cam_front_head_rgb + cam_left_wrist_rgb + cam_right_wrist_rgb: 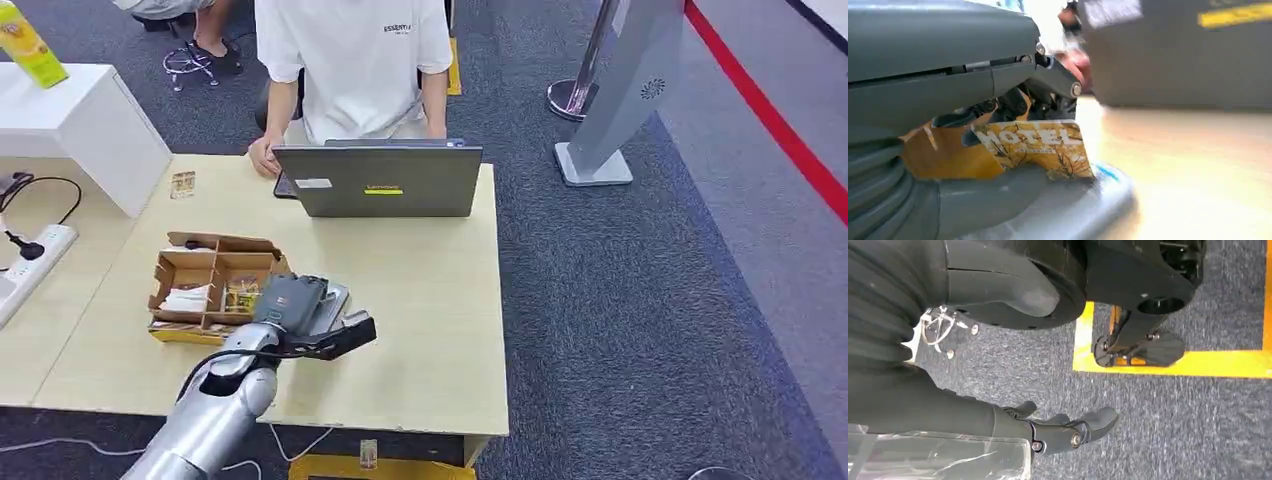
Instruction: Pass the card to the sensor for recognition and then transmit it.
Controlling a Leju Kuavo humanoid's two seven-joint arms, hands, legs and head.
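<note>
laptop (385, 180) (open) on table (440, 330) | cardboard box (212, 285) | power strip (30, 265)

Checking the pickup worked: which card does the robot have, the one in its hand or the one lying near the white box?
The yellow MOTEL card, held in the left hand; the other card lies untouched on the table.

You see a yellow-gold card (1038, 147) with dark branch pattern and white "MOTEL" lettering in the grey left hand (998, 100). Table (430, 300): pale wood. Laptop (380, 180): grey, yellow label. Carpet (640, 300): blue-grey, red stripe.
</note>
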